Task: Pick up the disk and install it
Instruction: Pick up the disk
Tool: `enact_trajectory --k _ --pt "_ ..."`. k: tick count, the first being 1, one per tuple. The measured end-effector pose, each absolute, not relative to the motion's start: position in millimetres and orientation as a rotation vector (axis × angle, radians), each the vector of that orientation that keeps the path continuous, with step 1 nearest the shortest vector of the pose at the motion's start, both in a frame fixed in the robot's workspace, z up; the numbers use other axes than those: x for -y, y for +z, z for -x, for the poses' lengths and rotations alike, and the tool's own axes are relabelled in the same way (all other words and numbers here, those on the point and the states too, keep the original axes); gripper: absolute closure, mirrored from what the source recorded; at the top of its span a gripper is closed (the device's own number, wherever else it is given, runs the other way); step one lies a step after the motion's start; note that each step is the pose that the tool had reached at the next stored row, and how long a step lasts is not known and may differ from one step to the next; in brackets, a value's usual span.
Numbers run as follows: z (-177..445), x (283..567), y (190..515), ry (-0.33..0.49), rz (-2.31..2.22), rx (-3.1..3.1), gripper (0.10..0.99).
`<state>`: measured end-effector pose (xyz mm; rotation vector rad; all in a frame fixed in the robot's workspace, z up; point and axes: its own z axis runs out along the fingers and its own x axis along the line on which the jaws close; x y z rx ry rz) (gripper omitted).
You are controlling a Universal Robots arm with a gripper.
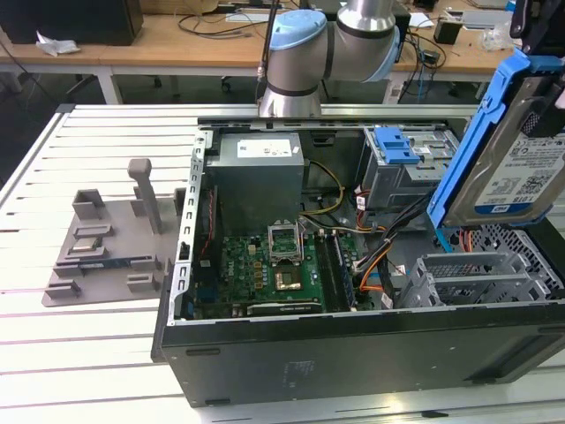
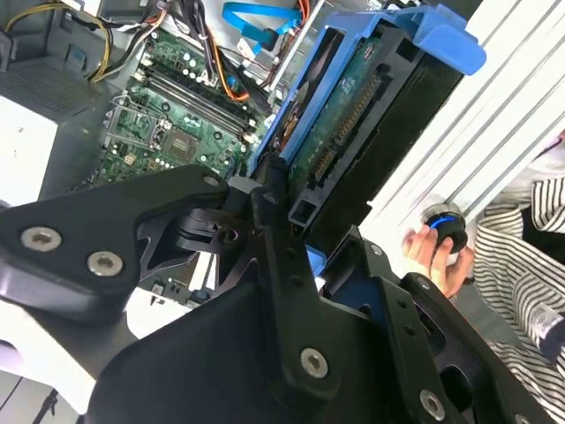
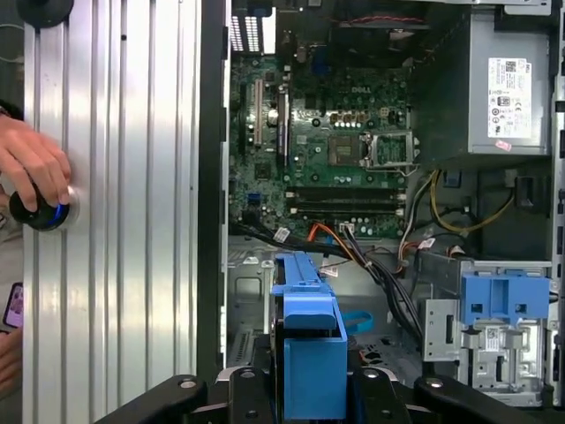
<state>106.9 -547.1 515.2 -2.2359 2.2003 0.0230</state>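
The disk [image 1: 521,168], a silver drive with a white-and-blue label and blue side rails, hangs tilted in the air above the right end of the open computer case [image 1: 353,353]. My gripper [image 1: 532,31] is shut on its upper end, at the exterior view's top right. In the second wrist view the disk [image 2: 353,115] shows its circuit-board side, with my gripper [image 2: 305,225] clamped on its blue rail. In the first wrist view the disk [image 3: 309,344] is edge-on between the black jaws. A grey metal drive cage [image 1: 477,278] lies below the disk.
Inside the case are the green motherboard [image 1: 265,265], the grey power supply [image 1: 256,172], a blue latch [image 1: 395,144] and loose cables [image 1: 380,256]. A grey fixture [image 1: 106,238] sits on the slatted table at the exterior view's left. A person's hand [image 3: 35,168] rests on a black knob beside the case.
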Motion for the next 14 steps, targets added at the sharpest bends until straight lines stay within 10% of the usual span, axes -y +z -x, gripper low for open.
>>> enact_trajectory --k 14 --pt "-121.6 551.4 499.7 0.061 2.168 -2.232 0.722"
